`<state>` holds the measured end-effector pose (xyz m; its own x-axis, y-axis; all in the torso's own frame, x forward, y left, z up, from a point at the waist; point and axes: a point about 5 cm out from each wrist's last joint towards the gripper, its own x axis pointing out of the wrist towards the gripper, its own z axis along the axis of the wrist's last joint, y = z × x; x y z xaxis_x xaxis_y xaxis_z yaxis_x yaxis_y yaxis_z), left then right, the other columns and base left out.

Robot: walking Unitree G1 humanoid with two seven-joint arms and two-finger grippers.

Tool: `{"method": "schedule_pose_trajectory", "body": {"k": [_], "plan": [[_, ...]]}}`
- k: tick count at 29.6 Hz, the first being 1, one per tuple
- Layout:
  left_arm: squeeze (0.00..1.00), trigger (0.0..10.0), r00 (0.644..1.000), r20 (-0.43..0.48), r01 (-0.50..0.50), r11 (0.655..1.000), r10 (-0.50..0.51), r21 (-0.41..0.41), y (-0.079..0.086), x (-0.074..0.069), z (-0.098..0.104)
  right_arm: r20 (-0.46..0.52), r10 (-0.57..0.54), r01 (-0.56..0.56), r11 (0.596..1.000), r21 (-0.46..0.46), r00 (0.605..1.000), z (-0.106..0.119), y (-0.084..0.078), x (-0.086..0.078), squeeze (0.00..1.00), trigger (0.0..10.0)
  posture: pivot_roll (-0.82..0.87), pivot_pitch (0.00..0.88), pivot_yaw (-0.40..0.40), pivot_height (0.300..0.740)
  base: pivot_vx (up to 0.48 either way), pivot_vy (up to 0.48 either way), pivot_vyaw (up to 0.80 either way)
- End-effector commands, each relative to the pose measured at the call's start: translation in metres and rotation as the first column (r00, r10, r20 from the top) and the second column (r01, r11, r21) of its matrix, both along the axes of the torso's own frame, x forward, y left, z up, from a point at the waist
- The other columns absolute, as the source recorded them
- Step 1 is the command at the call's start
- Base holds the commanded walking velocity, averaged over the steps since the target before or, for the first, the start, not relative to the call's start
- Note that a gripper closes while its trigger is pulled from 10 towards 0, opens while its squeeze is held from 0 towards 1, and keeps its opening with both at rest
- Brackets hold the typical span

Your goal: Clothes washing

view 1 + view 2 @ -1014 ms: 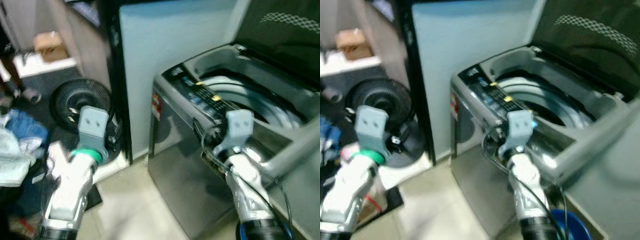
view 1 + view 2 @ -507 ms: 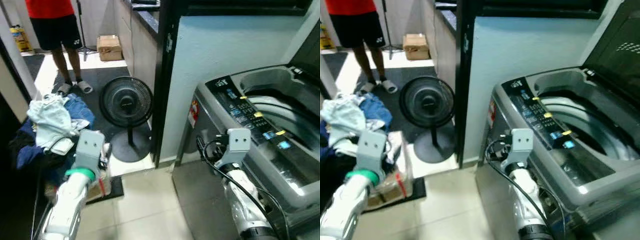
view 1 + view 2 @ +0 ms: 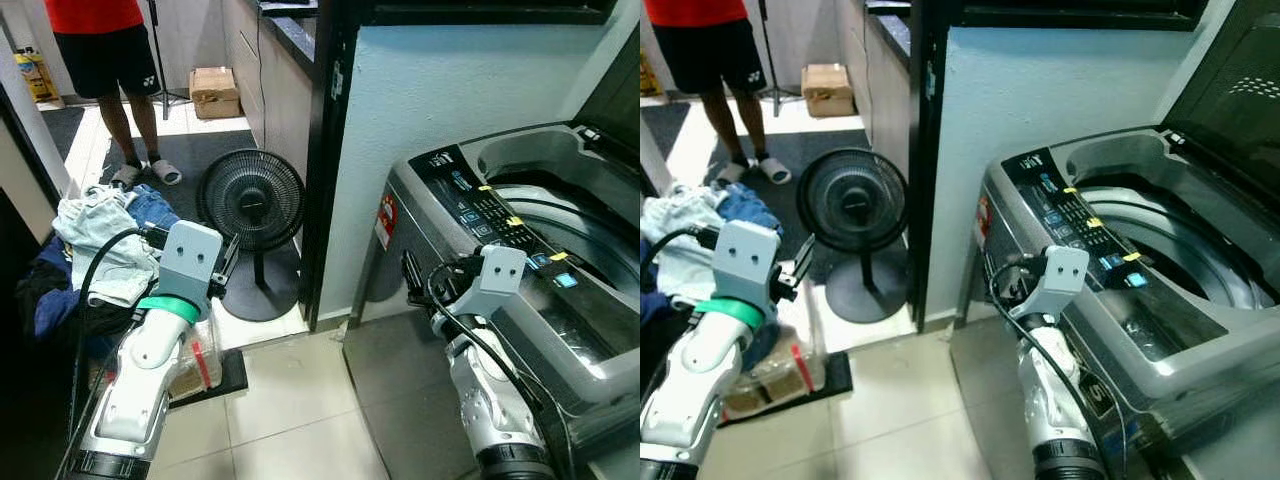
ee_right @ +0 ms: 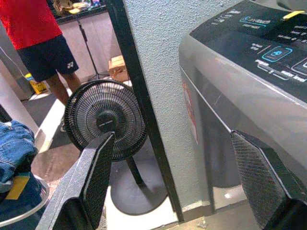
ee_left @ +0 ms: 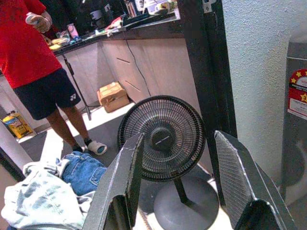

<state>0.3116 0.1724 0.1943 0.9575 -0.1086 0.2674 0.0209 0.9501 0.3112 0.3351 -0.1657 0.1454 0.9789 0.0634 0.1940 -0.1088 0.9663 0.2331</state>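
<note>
A heap of clothes (image 3: 105,235), pale blue and denim, lies on a dark basket at the left, near my left arm. The grey top-loading washing machine (image 3: 450,215) stands at the right with its lid up and its drum (image 3: 565,225) exposed. My left gripper (image 5: 180,191) is open in the air, pointing toward the fan, with the clothes (image 5: 38,201) off to one side. My right gripper (image 4: 177,191) is open too, just in front of the washer's front corner (image 4: 225,100). Neither holds anything.
A black standing fan (image 3: 252,200) stands on the floor between the clothes and the washer. A black door frame (image 3: 325,150) rises beside the machine. A person in a red shirt and black shorts (image 3: 100,50) stands at the back, near a cardboard box (image 3: 213,92).
The camera has swung left from the washer toward the fan and the clothes. The left arm has risen a little and the right arm has come down a little. Both grippers stay open.
</note>
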Motion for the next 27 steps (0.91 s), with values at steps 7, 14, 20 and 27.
{"method": "schedule_pose_trajectory", "body": {"k": [7,14,20,27], "plan": [[0.0,10.0,1.0,-0.007,-0.004,1.0,0.004,0.013,0.001,0.0,-0.006,-0.006,0.002,-0.001,1.0,0.025,1.0,-0.004,-0.002,0.0,0.0,10.0,0.06,0.016,-0.007,0.74,0.0,0.0,0.0],[0.0,10.0,0.993,0.061,0.1,0.995,-0.101,0.01,-0.019,-0.002,0.022,0.107,0.059,-0.054,0.997,-0.048,0.993,0.023,0.009,-0.001,0.0,10.0,0.06,0.026,0.003,0.74,0.0,0.0,0.22],[0.0,10.0,0.996,0.019,0.087,0.996,-0.087,-0.011,-0.017,-0.002,0.013,0.111,0.089,-0.08,0.993,-0.09,0.99,0.024,0.016,-0.003,0.0,10.0,0.06,0.026,0.008,0.74,0.0,0.0,0.39],[0.0,10.0,0.997,0.014,0.082,0.997,-0.082,-0.014,-0.016,-0.001,0.012,0.122,0.075,-0.064,0.993,-0.098,0.99,0.026,0.014,-0.002,0.0,10.0,0.06,0.025,0.006,0.74,0.0,0.0,0.44]]}}
